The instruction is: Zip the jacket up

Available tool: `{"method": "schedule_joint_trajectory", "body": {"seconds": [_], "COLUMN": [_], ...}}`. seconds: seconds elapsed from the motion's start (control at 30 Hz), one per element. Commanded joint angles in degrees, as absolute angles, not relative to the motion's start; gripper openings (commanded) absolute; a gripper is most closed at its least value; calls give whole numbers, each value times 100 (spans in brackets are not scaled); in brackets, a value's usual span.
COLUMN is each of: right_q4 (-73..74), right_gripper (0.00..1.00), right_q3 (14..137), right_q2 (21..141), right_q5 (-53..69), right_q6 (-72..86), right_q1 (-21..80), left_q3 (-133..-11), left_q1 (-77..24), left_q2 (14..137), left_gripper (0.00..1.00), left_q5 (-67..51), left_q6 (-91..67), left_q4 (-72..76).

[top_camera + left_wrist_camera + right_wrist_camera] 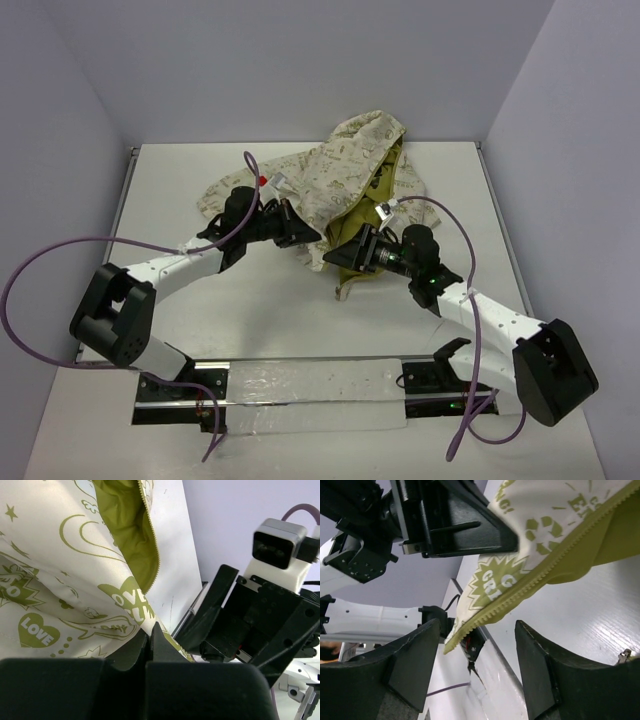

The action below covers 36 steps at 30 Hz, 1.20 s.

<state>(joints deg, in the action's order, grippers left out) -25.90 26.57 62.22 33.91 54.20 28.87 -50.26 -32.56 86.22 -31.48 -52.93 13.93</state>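
Observation:
The jacket (345,170) lies bunched at the back middle of the table, cream with olive print, its olive lining (375,205) showing on the right. My left gripper (305,235) is shut on the jacket's lower front edge, and the printed fabric (75,580) is pinched between its jaws (149,636). The open zipper teeth (152,550) run up beside the lining. My right gripper (476,627) stands open around the lifted bottom corner of the jacket, where the zipper edge (520,592) hangs between its fingers (415,655) without touching them. The two grippers almost face each other.
A pale strip (310,385) lies along the near edge between the arm bases. Purple cables (40,270) loop off both arms. Grey walls close in the table (250,310) on three sides. The left gripper's black body (455,520) fills the top of the right wrist view.

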Motion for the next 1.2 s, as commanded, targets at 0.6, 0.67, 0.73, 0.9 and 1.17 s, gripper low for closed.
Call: {"method": "schedule_joint_trajectory", "body": {"seconds": [0.6,0.67,0.73,0.9,1.17], "right_q4": [-2628,-2505,-2281,-2083,-2197], "right_gripper": [0,0,0,0,0], "right_q3": [3044,3111,3266,3542,3824], "right_q2": [6469,6488,6538,6724,7005], "right_q5": [3032,2965,2893,2848,3094], "right_q6": [5265,5148,4913,4607,4552], "right_q1": [3246,3252,3252,3243,3242], "left_q3": [-4919,-4995,-4967,-4747,-3778], "left_q1": [-3236,-3190,-3079,-2699,-2583], "left_q2": [8333,8227,7948,7102,6302], "left_gripper": [95,99,99,96,83], "left_q5": [-2681,-2536,-2403,-2153,-3346], "left_q6": [-5019,-4908,-4710,-4528,-4893], "left_q4": [1071,687,383,53,1663]}}
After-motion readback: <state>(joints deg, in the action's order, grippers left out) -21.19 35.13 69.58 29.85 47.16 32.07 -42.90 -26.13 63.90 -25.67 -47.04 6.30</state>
